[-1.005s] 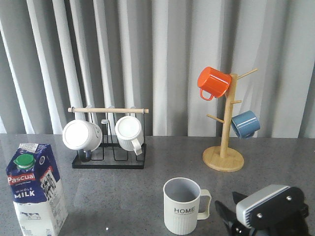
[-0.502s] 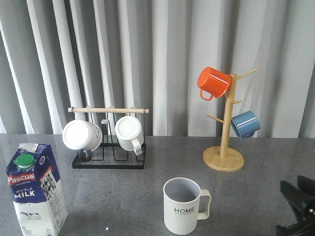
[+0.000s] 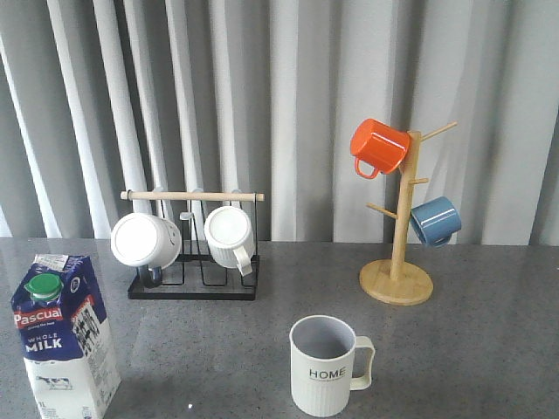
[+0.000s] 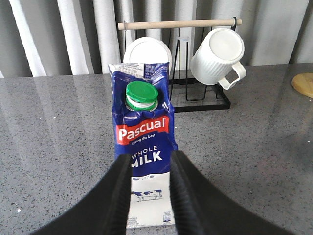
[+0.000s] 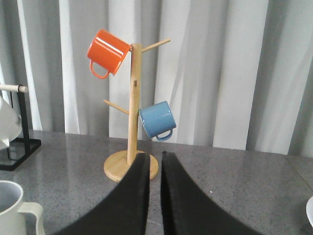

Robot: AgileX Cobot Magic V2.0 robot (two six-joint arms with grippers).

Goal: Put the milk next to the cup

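The milk (image 3: 65, 336) stands upright at the table's front left, its green cap and red "Pascual" label facing forward. The cup (image 3: 325, 367), a ribbed "HOME" mug with its handle to the right, stands at the front centre, well apart from the milk. Neither gripper shows in the front view. In the left wrist view my left gripper (image 4: 150, 169) is open, and the milk (image 4: 144, 132) stands just beyond its fingertips, not held. My right gripper (image 5: 155, 159) has its fingers almost together and holds nothing. The cup's rim (image 5: 12, 210) shows at that view's edge.
A black wire rack (image 3: 192, 288) with a wooden bar holds two white mugs (image 3: 144, 240) behind the milk. A wooden mug tree (image 3: 397, 279) at the back right carries an orange mug (image 3: 378, 146) and a blue mug (image 3: 435, 220). Grey curtains hang behind the table.
My right gripper, which was low at the front right beside the cup, has drawn back out of the front view. The milk and the cup have not moved.
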